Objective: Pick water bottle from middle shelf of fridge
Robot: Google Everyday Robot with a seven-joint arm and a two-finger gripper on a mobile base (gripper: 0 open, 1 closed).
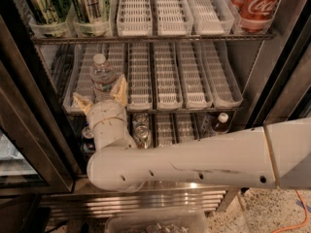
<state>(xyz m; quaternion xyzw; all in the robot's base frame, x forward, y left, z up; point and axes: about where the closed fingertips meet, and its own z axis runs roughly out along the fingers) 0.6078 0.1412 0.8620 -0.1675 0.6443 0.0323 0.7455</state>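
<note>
The water bottle (103,75), clear ribbed plastic with a white cap, stands upright in the second lane tray from the left on the middle shelf (192,76) of the fridge (272,81). My gripper (101,95) is at the shelf's front edge, right in front of the bottle's base. It is open, with one tan fingertip (80,101) left of the bottle and the other to its right. The bottle's bottom is hidden behind my white wrist.
The top shelf holds green cans (43,4) on the left and red Coca-Cola cans (257,4) on the right. The lower shelf holds cans (142,130) and a small dark bottle (221,123). The open glass door (19,130) stands at the left. My white arm crosses the bottom of the view.
</note>
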